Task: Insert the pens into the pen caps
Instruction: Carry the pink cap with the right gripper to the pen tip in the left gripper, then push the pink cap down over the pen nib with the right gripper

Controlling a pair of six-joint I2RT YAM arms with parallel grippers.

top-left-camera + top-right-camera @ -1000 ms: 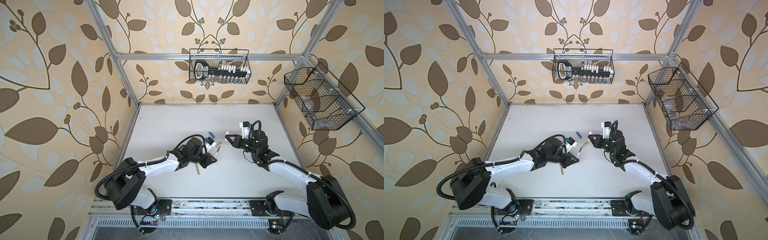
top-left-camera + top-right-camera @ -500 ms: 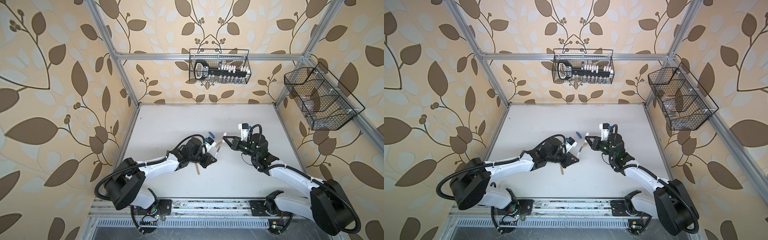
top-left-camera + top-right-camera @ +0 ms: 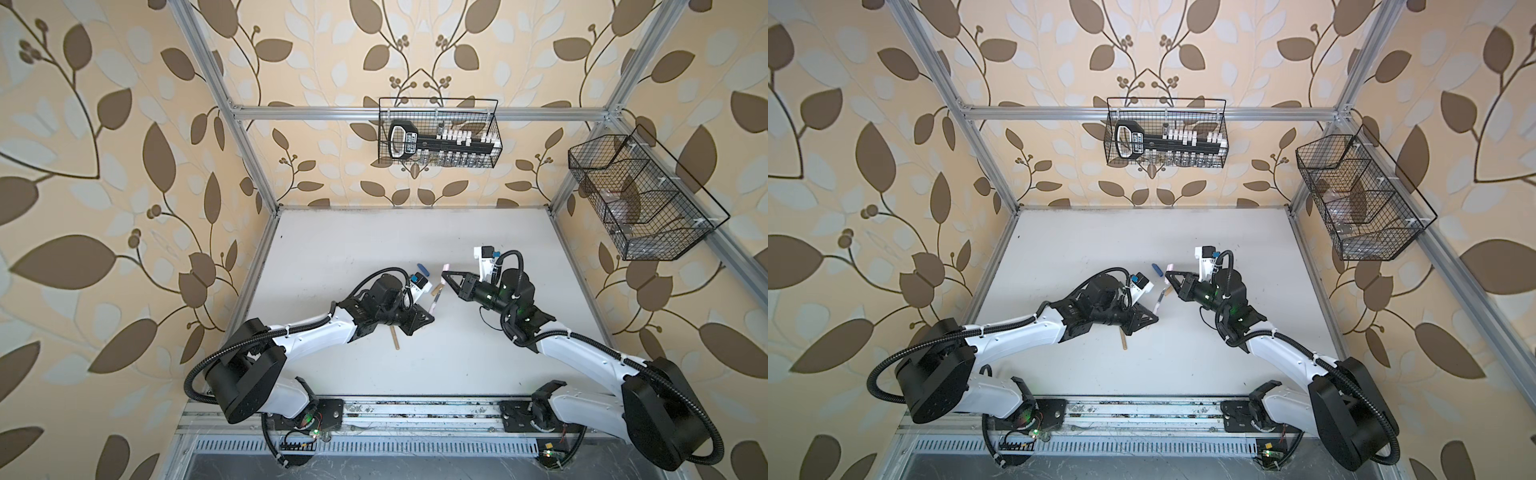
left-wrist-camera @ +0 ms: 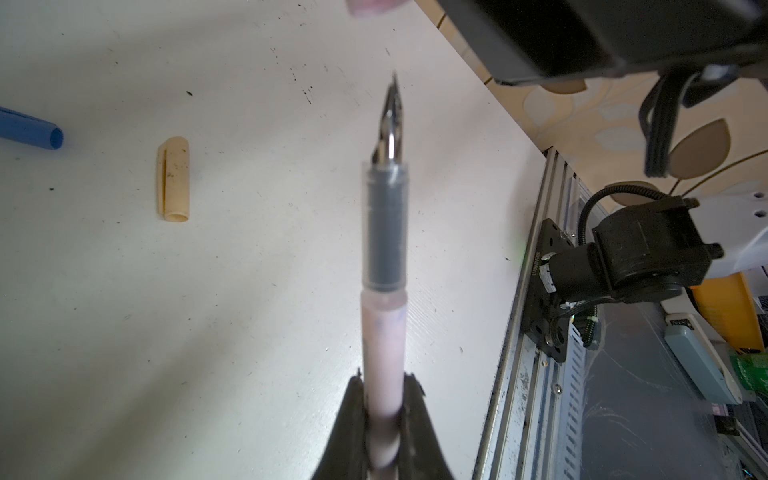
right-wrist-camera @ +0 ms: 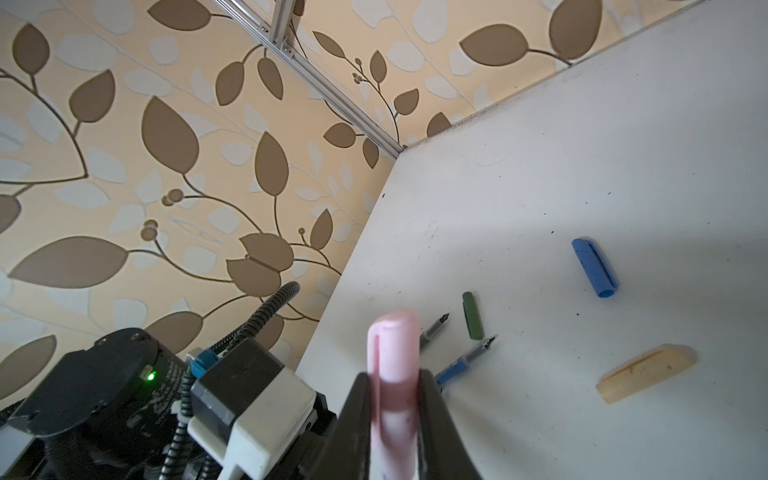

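Observation:
My left gripper (image 4: 384, 386) is shut on the barrel of the pale pink pen (image 4: 383, 332), whose dark nib (image 4: 390, 120) points at the pale pink cap (image 4: 370, 5). My right gripper (image 5: 392, 378) is shut on that pink cap (image 5: 392, 353). In both top views the two grippers (image 3: 428, 318) (image 3: 444, 274) face each other above mid-table, and a small gap separates nib and cap. On the table lie a tan cap (image 4: 173, 180), a blue cap (image 5: 594, 268), a green cap (image 5: 472, 314), a blue pen (image 5: 465, 363) and a tan pen (image 3: 397, 337).
A second dark nib (image 5: 434, 328) shows behind the pink cap, its barrel hidden. Two wire baskets hang on the walls, one at the back (image 3: 438, 137) and one at the right (image 3: 640, 199). The aluminium rail (image 4: 523, 374) runs along the table's front edge.
My right gripper has swung a little to the left with the pink cap, bringing it closer to the pen's nib. The left arm and its pen have stayed put.

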